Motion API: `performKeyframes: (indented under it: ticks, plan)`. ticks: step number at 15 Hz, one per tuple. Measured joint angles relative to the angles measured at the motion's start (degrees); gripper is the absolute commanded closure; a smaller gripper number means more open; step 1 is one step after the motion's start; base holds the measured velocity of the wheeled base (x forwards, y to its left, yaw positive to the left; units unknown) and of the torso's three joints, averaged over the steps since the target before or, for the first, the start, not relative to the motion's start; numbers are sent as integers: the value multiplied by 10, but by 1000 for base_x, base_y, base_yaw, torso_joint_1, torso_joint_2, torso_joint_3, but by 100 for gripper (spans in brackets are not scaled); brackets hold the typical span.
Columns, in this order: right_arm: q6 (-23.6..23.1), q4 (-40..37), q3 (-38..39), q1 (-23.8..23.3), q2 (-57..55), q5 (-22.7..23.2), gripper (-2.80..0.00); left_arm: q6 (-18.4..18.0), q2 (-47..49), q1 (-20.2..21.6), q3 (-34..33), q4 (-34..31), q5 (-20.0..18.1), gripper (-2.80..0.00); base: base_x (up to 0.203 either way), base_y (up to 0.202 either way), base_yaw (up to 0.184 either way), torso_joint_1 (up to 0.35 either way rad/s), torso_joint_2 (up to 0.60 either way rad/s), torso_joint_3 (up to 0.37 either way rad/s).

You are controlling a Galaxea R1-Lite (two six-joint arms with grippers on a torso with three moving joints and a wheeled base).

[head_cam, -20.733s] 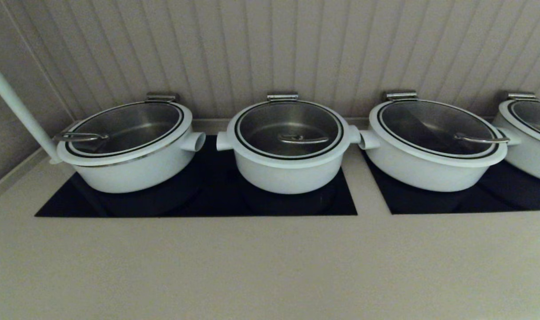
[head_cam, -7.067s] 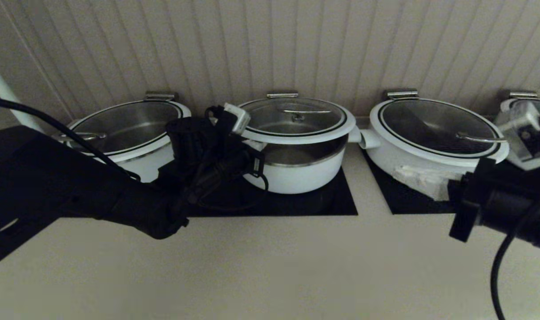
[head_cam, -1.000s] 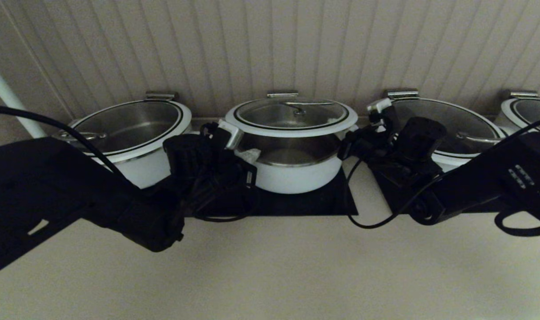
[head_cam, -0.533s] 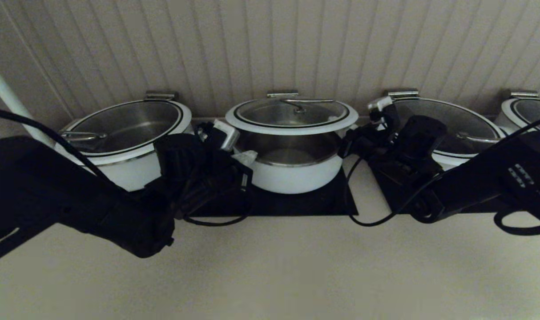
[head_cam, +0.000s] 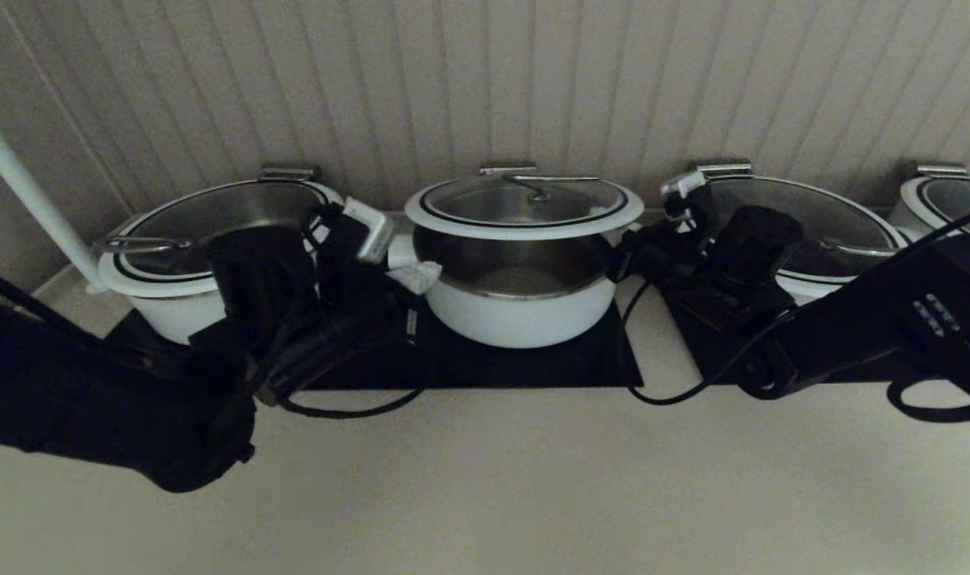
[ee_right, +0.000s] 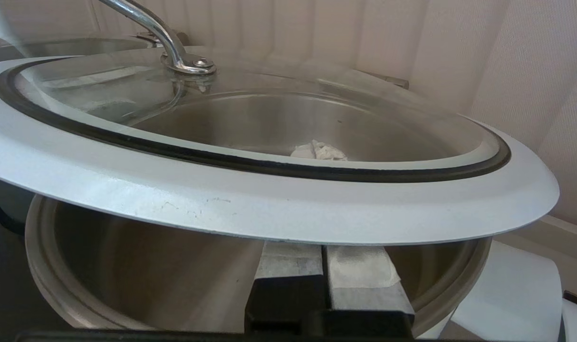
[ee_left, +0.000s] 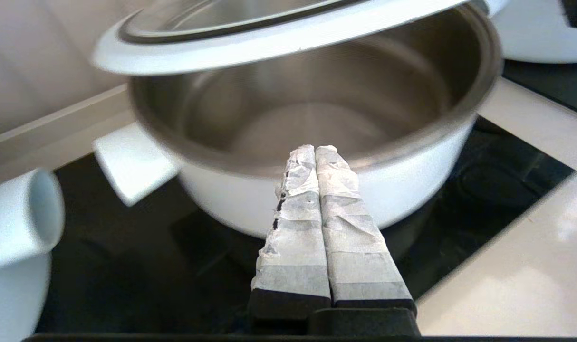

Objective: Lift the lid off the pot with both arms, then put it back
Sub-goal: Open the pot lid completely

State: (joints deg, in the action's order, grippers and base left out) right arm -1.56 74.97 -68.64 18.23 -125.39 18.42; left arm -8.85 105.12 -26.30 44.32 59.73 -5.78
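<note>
1. Lid (head_cam: 523, 206) is up off the pot (head_cam: 521, 297) on its front side, tilted, with its back edge near the hinge by the wall. So I'd say the lift part is basically done.
2. Right gripper (ee_right: 324, 259) has its jaws pressed together, nothing clamped. The lid rim sits right on top of its taped tips, so it's propping the lid, not pinching it.
3. Left gripper (ee_left: 315, 152) has its jaws together too, empty. The lid rim hangs above and ahead of its tips, apart from them, and the pot's steel rim is just beyond.
4. Still left to do: lower the lid back onto the pot and pull both arms clear.
</note>
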Motion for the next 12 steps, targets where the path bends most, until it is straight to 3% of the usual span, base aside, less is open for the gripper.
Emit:
performKeyframes:
  ticks: [3, 9, 12]
  plan:
    - [0, 0, -2, -2, 0, 0, 0, -6, -56, 9, -55, -1, 1, 0, 0, 0, 0, 0, 0, 0]
    - [1, 0, -3, -10, 0, 5, 0, -12, -192, 91, -196, -1, 3, 0, 0, 0, 0, 0, 0, 0]
    - [1, 0, -3, -16, 0, 8, 0, -12, -272, 119, -275, -1, 27, 0, 0, 0, 0, 0, 0, 0]
